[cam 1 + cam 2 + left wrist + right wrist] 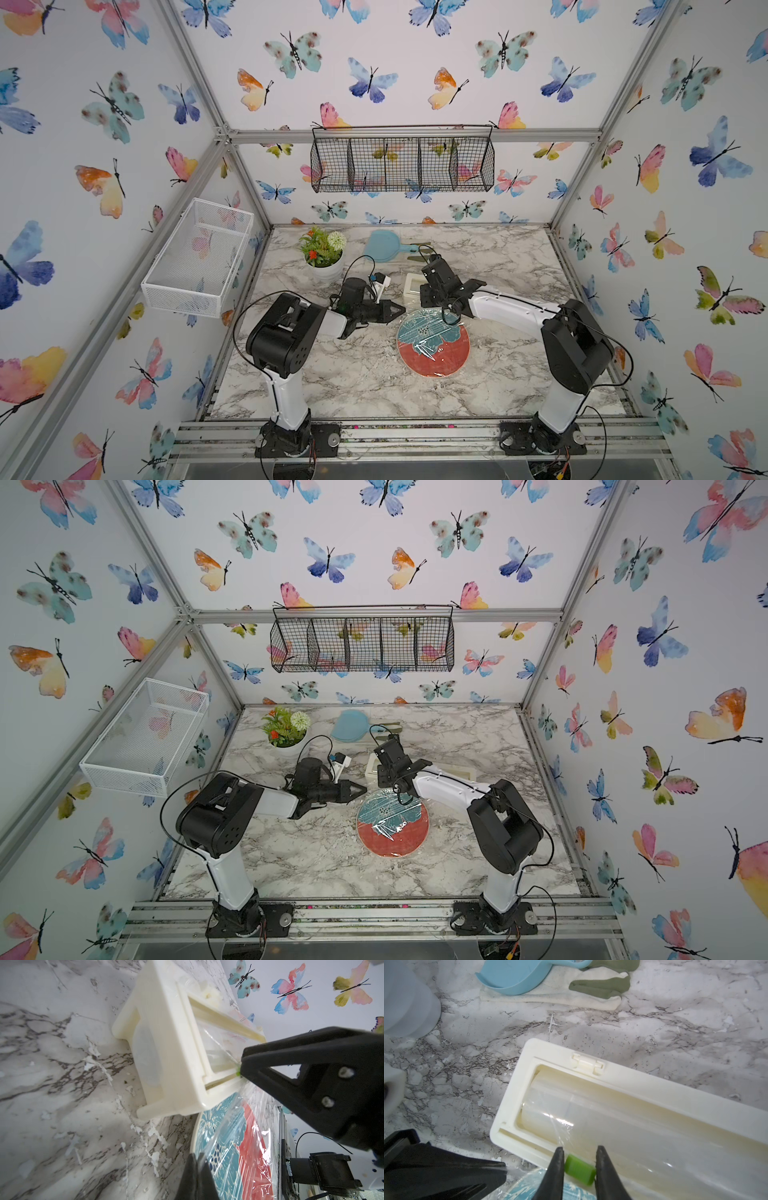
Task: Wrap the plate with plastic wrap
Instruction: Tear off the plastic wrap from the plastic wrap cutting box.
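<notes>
The coral-red plate (pixel 434 359) (pixel 392 837) with its teal flower lies mid-table. Crinkly plastic wrap (pixel 428 338) (pixel 232 1147) is drawn over it from the cream dispenser box (pixel 413 286) (pixel 172 1047) (pixel 654 1093) just behind it. The roll (pixel 571 1109) shows inside the open box. My left gripper (pixel 401 309) (pixel 363 789) (pixel 196 1156) is shut on the film's edge at the plate's far-left rim. My right gripper (pixel 449 309) (pixel 579 1147) points down at the box's front, jaws opening around the green tab (pixel 579 1169) (pixel 238 1072).
A light blue paddle dish (pixel 384 245) lies on a cream-and-olive cloth (pixel 571 995) at the back. A potted plant (pixel 326 253) stands back left. A white mesh basket (pixel 199 257) hangs on the left wall and a black wire basket (pixel 403 164) on the back wall.
</notes>
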Robot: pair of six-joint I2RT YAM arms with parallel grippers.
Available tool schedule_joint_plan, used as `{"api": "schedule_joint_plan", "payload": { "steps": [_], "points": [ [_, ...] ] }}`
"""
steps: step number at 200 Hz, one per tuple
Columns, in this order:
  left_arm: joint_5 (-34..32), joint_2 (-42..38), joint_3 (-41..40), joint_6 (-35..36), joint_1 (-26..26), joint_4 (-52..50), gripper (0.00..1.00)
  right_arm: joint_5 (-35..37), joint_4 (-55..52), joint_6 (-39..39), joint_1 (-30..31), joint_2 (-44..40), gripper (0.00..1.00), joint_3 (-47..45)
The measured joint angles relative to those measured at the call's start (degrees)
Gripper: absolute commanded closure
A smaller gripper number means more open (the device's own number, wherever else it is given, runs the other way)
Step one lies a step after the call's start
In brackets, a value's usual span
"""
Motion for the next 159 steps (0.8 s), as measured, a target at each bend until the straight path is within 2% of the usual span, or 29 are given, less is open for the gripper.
{"api": "schedule_joint_plan", "payload": {
  "steps": [23,45,105,159],
  "points": [
    [0.07,0.00,0.02,-0.11,0.00,0.09,1.00,0.02,-0.79,-0.85,-0.44,-0.55,0.66,-0.52],
    [0.09,0.00,0.02,-0.22,0.00,0.04,1.00,0.20,-2.25,-1.53,-0.96,-0.98,0.64,-0.42],
    [0.09,0.00,0.02,-0.24,0.00,-0.28,1.00,2.25,-3.04,-2.49,-2.25,-3.48,0.65,-3.34],
    [0.09,0.00,0.04,-0.26,0.00,-0.72,1.00,2.75,-2.89,-3.74,-6.08,-8.90,0.65,-9.11]
  ]
}}
